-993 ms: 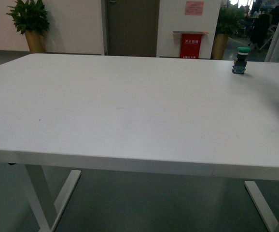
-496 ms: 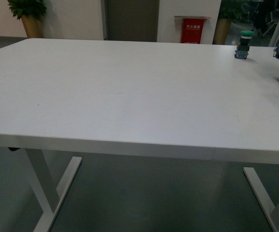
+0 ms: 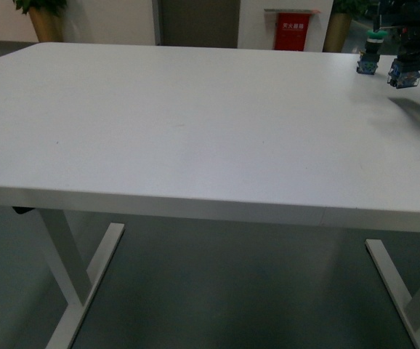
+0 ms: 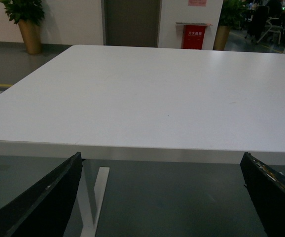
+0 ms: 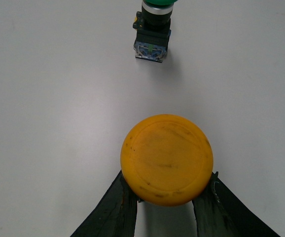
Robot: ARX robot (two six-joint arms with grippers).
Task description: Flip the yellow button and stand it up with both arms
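The right gripper (image 5: 168,191) is clamping the yellow button (image 5: 166,158), its two dark, scuffed fingers (image 5: 114,210) pressing in on either side just under the cap. In the right wrist view the cap is showing as a smooth, domed, round disc of slightly marked yellow plastic, facing the camera. In the front view the button is sitting at the far right corner of the table (image 3: 195,131), its square blue-grey block pointing downward and appearing raised off the surface. Just beyond it a green button (image 5: 153,29) is standing upright on its own square block, apart from the yellow one. The tabletop is lying flat, white and matt. The left gripper (image 4: 160,159) is hanging off the table's near edge, its black fingers spread wide and holding nothing
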